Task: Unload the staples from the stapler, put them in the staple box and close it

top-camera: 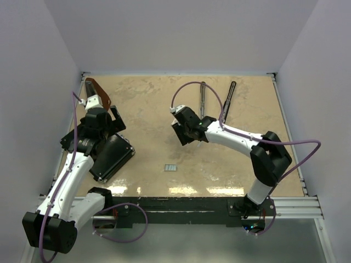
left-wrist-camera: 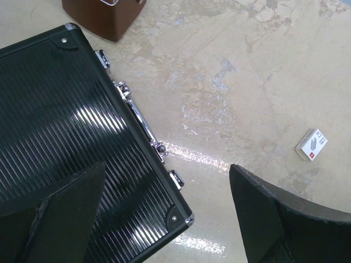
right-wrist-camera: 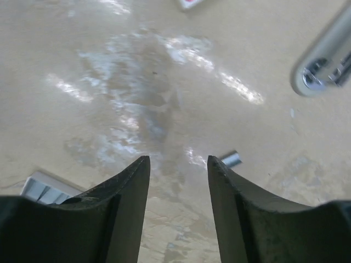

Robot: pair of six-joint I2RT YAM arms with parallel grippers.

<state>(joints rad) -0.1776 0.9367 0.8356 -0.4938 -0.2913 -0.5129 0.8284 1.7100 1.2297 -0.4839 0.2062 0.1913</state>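
The stapler lies apart in two pieces at the back of the table: a narrow grey metal channel (top-camera: 202, 98) and a black arm (top-camera: 229, 98). The channel's rounded end (right-wrist-camera: 322, 66) shows at the upper right of the right wrist view. My right gripper (top-camera: 187, 135) (right-wrist-camera: 178, 160) hangs over bare table just in front of the channel, jaws apart with nothing between them. A tiny silvery strip of staples (right-wrist-camera: 231, 159) lies on the table beside its right fingertip. My left gripper (top-camera: 118, 119) (left-wrist-camera: 167, 167) stands wide open over the corner of a black case, holding nothing.
A ribbed black case (top-camera: 112, 156) (left-wrist-camera: 60, 109) with chrome latches lies at the left. Behind it stands a brown wedge-shaped object (top-camera: 98, 90) (left-wrist-camera: 104, 16). A small white box with a red mark (top-camera: 171, 167) (left-wrist-camera: 311, 144) lies near the table's middle. Walls enclose the table.
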